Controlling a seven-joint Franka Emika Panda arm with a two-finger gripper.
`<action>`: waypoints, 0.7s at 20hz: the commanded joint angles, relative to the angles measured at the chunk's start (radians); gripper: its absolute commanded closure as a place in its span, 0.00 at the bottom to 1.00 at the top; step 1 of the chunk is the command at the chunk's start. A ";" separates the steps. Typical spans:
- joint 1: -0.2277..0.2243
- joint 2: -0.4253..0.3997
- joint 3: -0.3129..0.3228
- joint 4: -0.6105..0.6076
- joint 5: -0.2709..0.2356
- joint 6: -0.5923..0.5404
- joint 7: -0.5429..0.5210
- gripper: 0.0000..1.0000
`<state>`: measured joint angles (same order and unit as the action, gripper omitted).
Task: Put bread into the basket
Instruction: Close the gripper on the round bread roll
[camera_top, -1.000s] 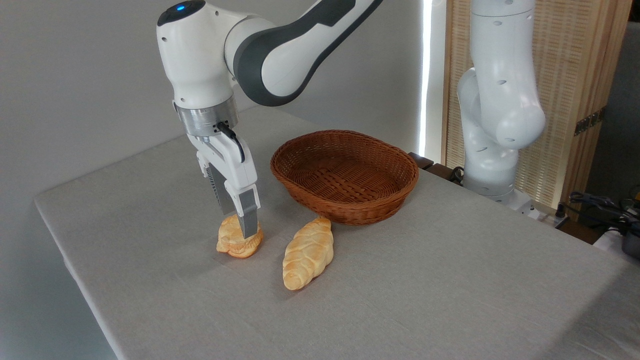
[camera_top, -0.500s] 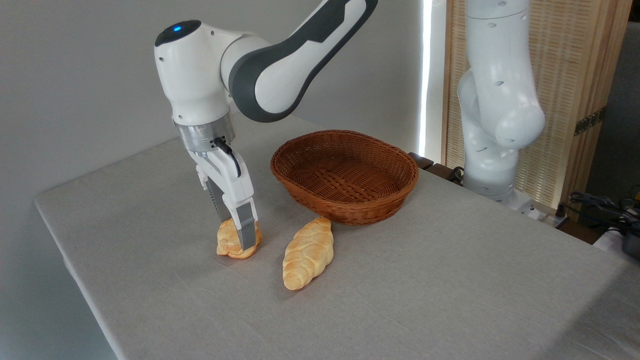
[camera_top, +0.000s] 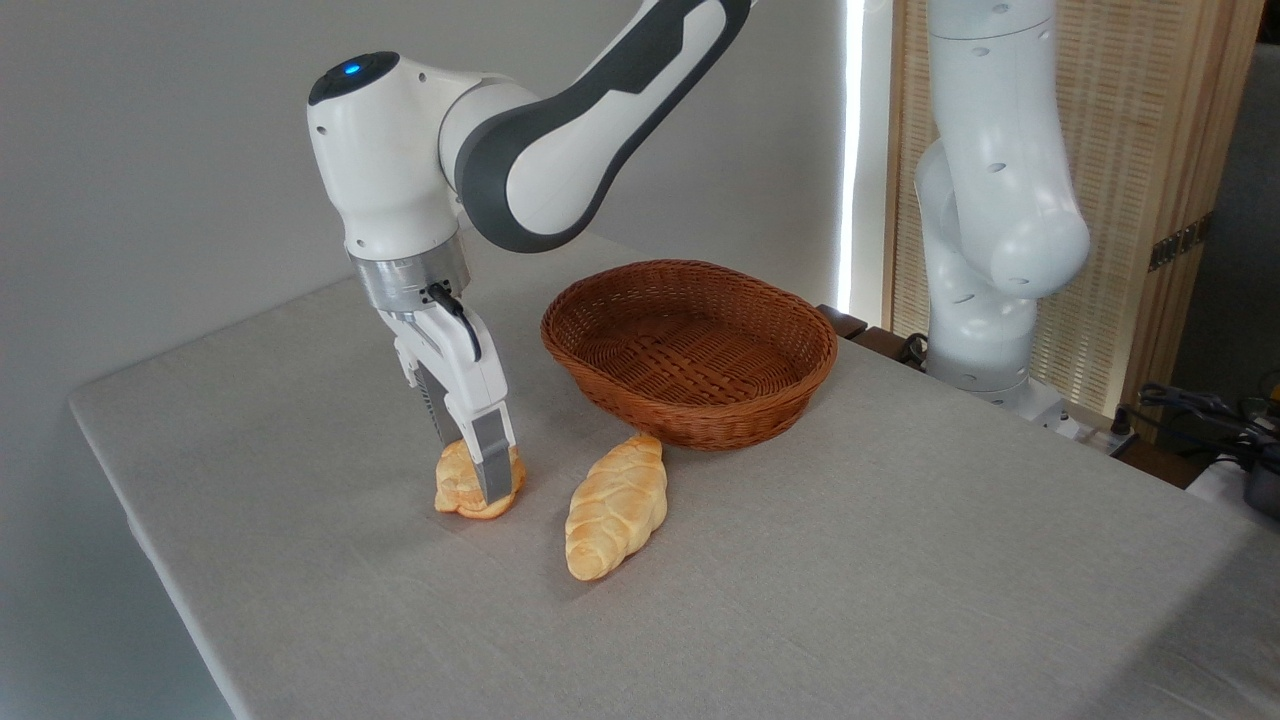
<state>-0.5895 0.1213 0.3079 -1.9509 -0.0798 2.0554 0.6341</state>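
grey-clothed table (camera_top: 900, 560): bread (camera_top: 462, 487), braided loaf (camera_top: 615, 506), basket (camera_top: 689, 350).

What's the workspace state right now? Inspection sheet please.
Surface: table under grey cloth, flat.
Job's things: bun on the cloth, left of the basket; basket holds nothing.
Clutter: braided loaf beside the bun, in front of the basket.
Grippers: gripper down over the bun, jaws straddling it; closure cannot be told.
Cables: short black lead at the wrist; cables far right.
Surroundings: grey wall, slatted wooden screen.

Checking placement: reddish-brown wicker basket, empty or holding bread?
Empty. The reddish-brown oval wicker basket shows only bare woven bottom; the small golden-orange bun and pale-yellow braided loaf lie on the table outside it.
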 joint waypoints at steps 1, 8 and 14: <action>-0.006 0.001 0.008 0.000 -0.009 0.012 0.022 0.62; -0.007 -0.026 0.008 0.009 -0.011 0.008 0.003 0.62; -0.006 -0.109 -0.001 0.010 -0.011 -0.061 -0.017 0.59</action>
<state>-0.5902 0.0665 0.3082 -1.9297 -0.0798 2.0486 0.6251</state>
